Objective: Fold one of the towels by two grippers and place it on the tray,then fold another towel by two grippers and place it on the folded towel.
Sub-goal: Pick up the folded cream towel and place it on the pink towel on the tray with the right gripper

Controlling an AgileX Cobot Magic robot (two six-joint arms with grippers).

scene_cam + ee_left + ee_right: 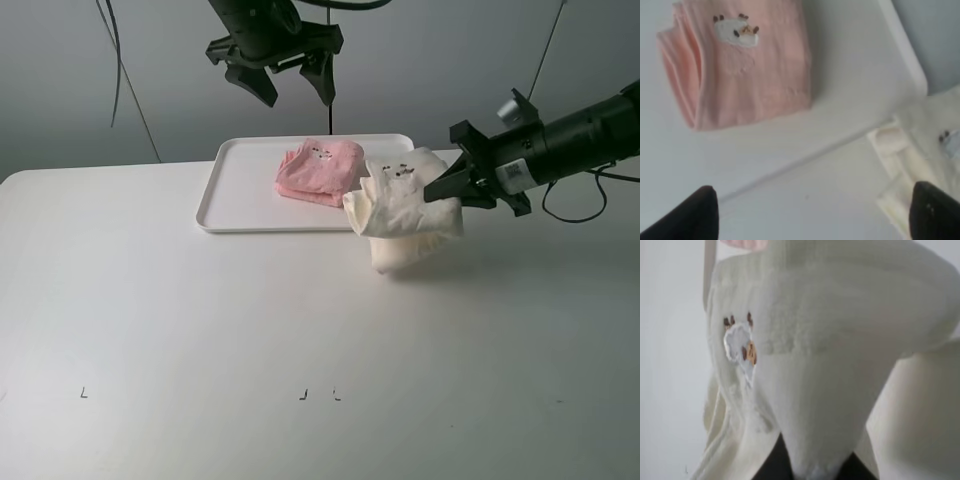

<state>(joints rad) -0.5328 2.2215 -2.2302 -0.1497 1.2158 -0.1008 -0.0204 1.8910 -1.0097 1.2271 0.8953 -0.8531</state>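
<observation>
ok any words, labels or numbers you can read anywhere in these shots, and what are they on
No text is readable.
White sticker on the right arm: print too small to read.
Pink towel: a small embroidered picture, no letters.
Cream-white towel: the same kind of embroidered picture, no letters.
Table: small dark marks, not letters.

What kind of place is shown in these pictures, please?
Probably a robot test bench or lab: a bare white table, plain grey wall, two cabled black arms, and only a tray with a pink towel and a cream towel.
</observation>
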